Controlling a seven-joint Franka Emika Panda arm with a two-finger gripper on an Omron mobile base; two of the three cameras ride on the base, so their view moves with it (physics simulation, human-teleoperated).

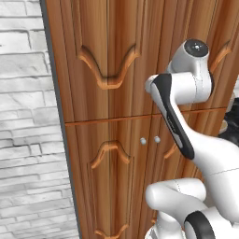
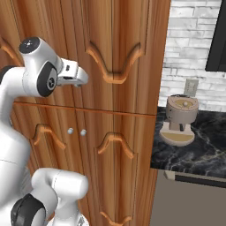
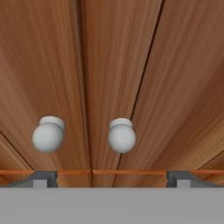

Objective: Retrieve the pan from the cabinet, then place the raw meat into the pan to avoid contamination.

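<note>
The cabinet (image 1: 107, 112) is tall, reddish-brown wood with carved wavy panels, and all its doors are shut. In the hand view two round silver knobs (image 3: 121, 136) sit side by side on either side of a door seam, close in front of my gripper (image 3: 111, 178). The gripper is open with nothing between its fingertips (image 3: 41, 178); the right-hand knob lies between them and the left-hand one just over the left tip. From the right base view the gripper (image 2: 83, 79) is up against the upper doors, above the lower doors' knobs (image 2: 76, 131). The pan and the raw meat are out of view.
To the cabinet's right a beige coffee machine (image 2: 180, 119) stands on a black marble counter (image 2: 198, 154), with a white brick wall (image 2: 190, 53) and an outlet behind it. Another brick wall (image 1: 25, 121) borders the cabinet's left side.
</note>
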